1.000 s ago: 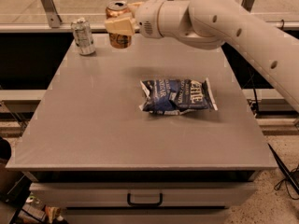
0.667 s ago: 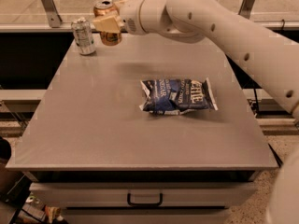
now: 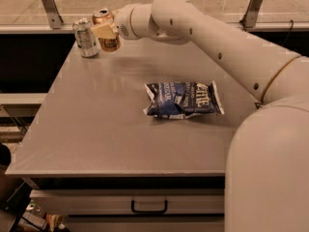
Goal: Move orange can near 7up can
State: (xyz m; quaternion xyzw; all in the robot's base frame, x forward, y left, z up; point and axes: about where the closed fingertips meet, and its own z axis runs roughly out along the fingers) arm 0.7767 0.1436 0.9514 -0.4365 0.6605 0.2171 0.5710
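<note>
The orange can (image 3: 107,29), copper-orange with a silver top, is held upright in my gripper (image 3: 106,32) at the far left of the grey table (image 3: 96,129). The gripper is shut on the can, with one cream finger (image 3: 104,31) across its side. The 7up can (image 3: 85,37), silver-grey, stands upright on the table just to the left of the orange can, a narrow gap between them. I cannot tell whether the orange can's base touches the table.
A blue crumpled chip bag (image 3: 182,99) lies near the table's middle. My white arm (image 3: 217,42) reaches from the right across the back. A glass railing with metal posts (image 3: 48,6) runs behind the table. A drawer handle (image 3: 148,208) sits below the front edge.
My gripper has carried the orange can leftward along the table's back, from well right of the 7up can to close beside it.
</note>
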